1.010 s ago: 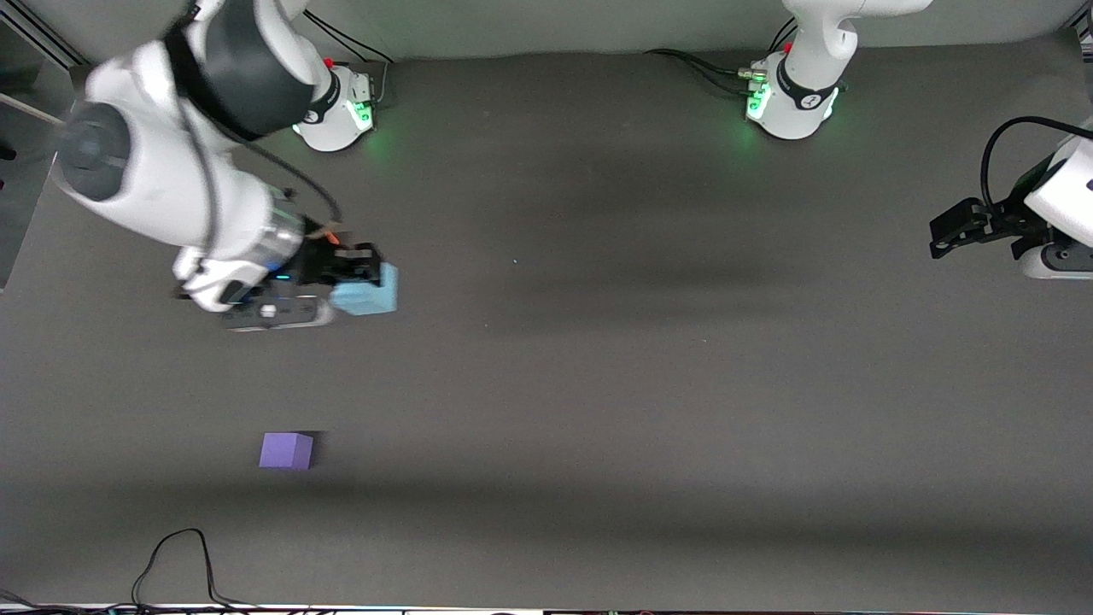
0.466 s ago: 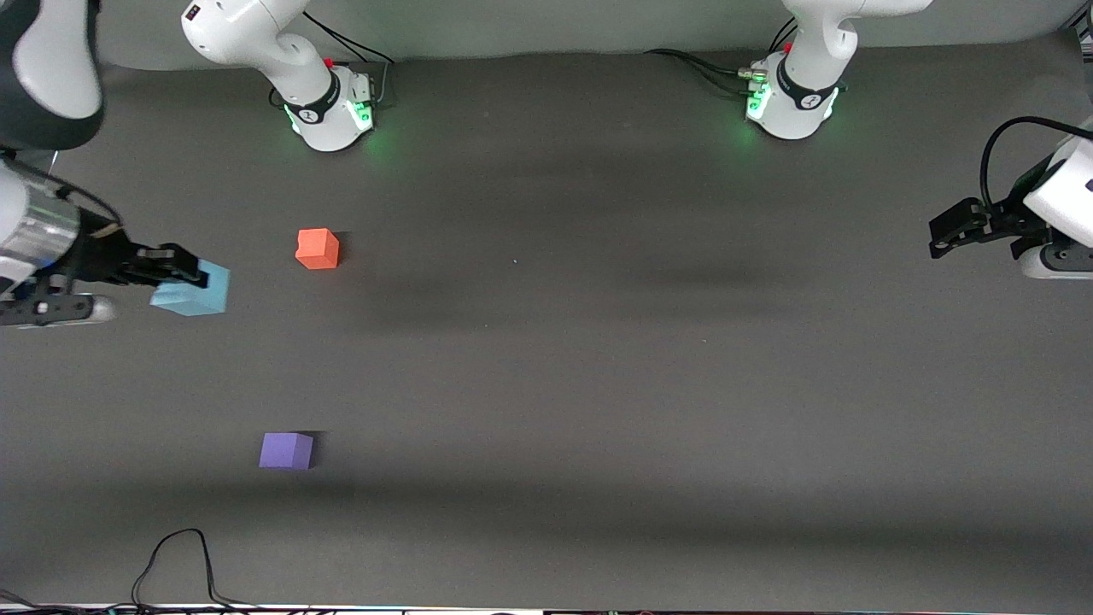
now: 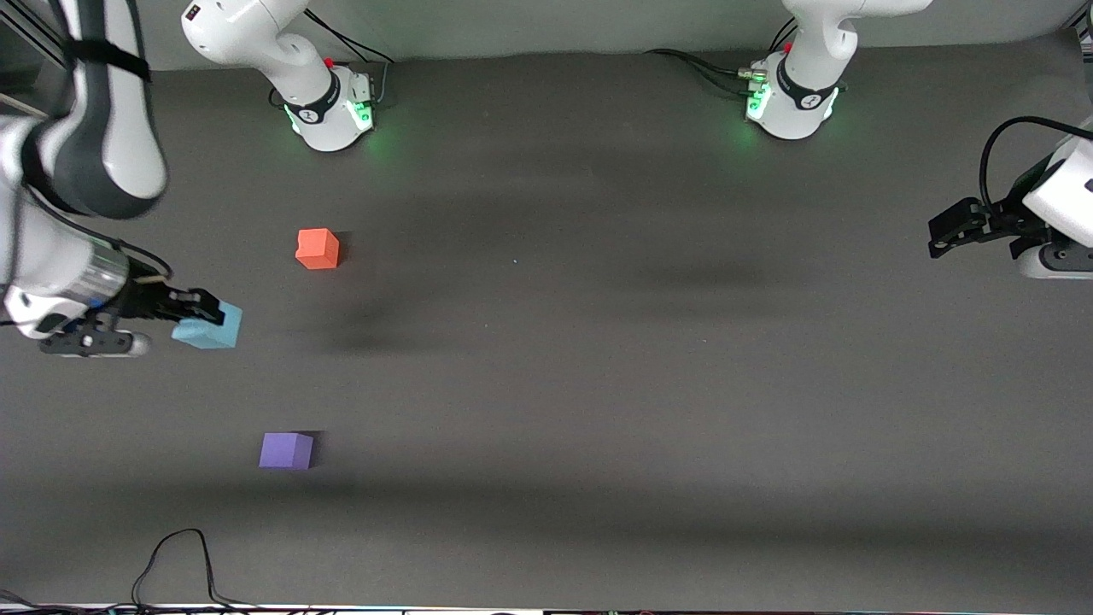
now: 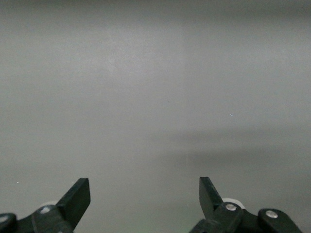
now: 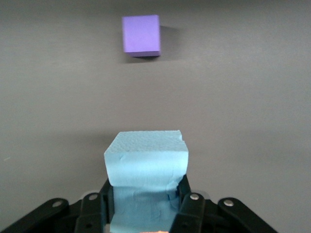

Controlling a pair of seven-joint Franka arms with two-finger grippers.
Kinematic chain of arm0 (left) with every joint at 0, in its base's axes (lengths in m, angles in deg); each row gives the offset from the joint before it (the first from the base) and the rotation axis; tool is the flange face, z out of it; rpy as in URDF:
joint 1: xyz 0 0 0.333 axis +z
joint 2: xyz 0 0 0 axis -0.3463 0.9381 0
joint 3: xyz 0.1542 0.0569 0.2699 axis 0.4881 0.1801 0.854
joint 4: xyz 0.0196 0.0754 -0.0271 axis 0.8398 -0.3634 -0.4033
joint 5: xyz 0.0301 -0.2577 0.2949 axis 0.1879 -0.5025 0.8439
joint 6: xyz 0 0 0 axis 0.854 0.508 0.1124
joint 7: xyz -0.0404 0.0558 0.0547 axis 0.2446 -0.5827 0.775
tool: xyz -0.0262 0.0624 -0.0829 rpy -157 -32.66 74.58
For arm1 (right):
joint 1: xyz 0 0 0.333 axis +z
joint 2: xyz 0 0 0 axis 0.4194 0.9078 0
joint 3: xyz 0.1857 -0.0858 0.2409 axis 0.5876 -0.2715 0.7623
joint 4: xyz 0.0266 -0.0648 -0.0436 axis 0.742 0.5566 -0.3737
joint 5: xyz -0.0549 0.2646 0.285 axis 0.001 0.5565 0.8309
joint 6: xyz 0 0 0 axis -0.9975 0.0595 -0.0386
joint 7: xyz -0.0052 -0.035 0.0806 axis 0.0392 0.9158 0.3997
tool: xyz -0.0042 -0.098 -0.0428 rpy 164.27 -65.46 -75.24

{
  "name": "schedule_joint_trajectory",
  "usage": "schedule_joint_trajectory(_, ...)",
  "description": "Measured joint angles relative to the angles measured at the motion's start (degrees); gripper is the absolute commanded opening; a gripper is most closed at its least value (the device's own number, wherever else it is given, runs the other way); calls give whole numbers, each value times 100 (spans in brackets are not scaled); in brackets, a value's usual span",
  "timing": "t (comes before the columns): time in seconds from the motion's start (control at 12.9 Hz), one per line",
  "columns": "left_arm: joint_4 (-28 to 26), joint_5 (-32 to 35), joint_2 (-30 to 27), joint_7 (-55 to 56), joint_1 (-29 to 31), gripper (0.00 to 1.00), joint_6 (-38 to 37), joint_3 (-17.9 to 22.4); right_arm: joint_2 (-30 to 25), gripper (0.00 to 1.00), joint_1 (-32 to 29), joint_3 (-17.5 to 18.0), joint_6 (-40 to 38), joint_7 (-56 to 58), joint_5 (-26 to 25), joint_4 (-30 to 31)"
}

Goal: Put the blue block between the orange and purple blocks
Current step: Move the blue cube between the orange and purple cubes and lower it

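1. We judge the step in hand to be the carry: the blue block [image 3: 207, 328] must go down in the gap between the orange block [image 3: 317, 248] and the purple block [image 3: 286, 450], which sit well apart on the table [image 3: 598, 384] toward the right arm's end, the orange one closer to the robots' edge and the purple one closer to the front-camera edge.

2. To do it well, we would bring the cube over the line joining the two, roughly midway, lower it square to the table, and only then let go (foam can cling to the pads, so a slow release should help).

3. The right hand [image 3: 198, 309] is clamped on the blue block, which shows gripped between the fingers in the right wrist view [image 5: 147, 167], the purple block ahead of it there.

4. The right arm reaches in from the table's side edge, its hand still high and pointing down, over bare table between the two cubes' rows but nearer that side edge than either.

5. The left hand [image 3: 948, 235] waits at the left arm's end of the table, fingers [image 4: 77, 196] spread wide and holding nothing.
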Motion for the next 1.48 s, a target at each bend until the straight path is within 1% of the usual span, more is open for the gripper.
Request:
schedule_joint_trajectory(0.08,0,-14,0,0,0,100,-2,0,162,49,0,8,266,76,153,201)
schedule_joint_trajectory(0.16,0,-30,0,0,0,100,-3,0,401,49,2,22,421,329,529,310)
schedule_joint_trajectory(0.31,1,-41,0,0,0,100,-4,0,1064,49,-43,27,580,1248,1633,348)
schedule_joint_trajectory(0.39,2,-43,-1,0,0,100,-5,0,1392,49,-92,27,623,1651,2092,345)
schedule_joint_trajectory(0.47,3,-45,-4,0,1,100,-8,0,1717,50,-135,28,719,1943,2407,342)
schedule_joint_trajectory(0.62,4,-46,-11,0,1,100,-28,0,2127,50,-145,48,955,2109,2596,335)
schedule_joint_trajectory(0.85,5,-60,-16,0,6,100,-44,2,2476,50,-143,159,1158,2135,2875,330)
schedule_joint_trajectory(1.17,5,-110,-22,0,22,100,-49,13,2654,51,-140,329,1356,2142,3101,393)
schedule_joint_trajectory(1.32,5,-117,-22,0,32,100,-49,28,2665,51,-117,418,1550,2145,3188,581)
schedule_joint_trajectory(1.48,8,-144,-23,0,40,100,-49,44,2640,51,18,413,1807,2157,3223,778)
